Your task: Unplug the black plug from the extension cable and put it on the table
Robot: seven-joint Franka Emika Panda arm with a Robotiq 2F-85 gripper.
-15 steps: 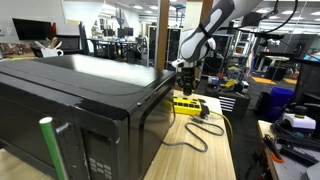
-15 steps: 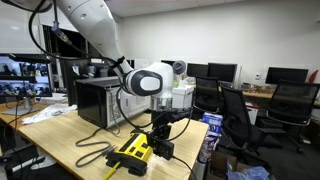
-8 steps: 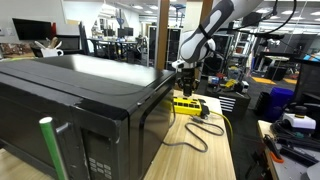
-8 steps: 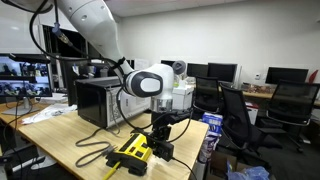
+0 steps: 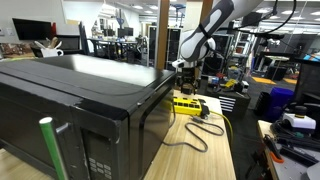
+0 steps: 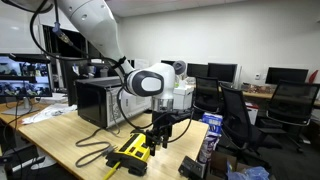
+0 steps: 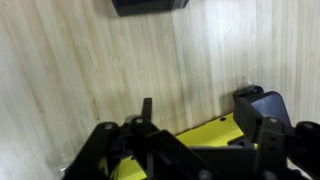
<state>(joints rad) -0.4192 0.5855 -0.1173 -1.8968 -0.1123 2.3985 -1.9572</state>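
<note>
The yellow extension cable (image 6: 132,152) lies on the wooden table (image 6: 60,135), also seen under the wrist (image 7: 200,135) and in an exterior view (image 5: 188,103). My gripper (image 6: 158,135) hangs just above its end, jaws open and holding nothing (image 7: 200,105). The black plug (image 6: 192,166) lies free near the table's edge, a short way from the strip. In the wrist view the plug (image 7: 150,5) rests on bare wood at the top of the picture. A thin black cord (image 6: 95,150) loops over the table beside the strip.
A large black box (image 5: 70,100) fills much of the table beside the strip; it shows in both exterior views (image 6: 95,100). A green post (image 5: 47,145) stands in front of it. Office chairs (image 6: 240,115) sit beyond the table edge.
The jaws have opened. The black plug, earlier right at the gripper, now lies apart from it near the table's edge. The arm has hardly moved.
</note>
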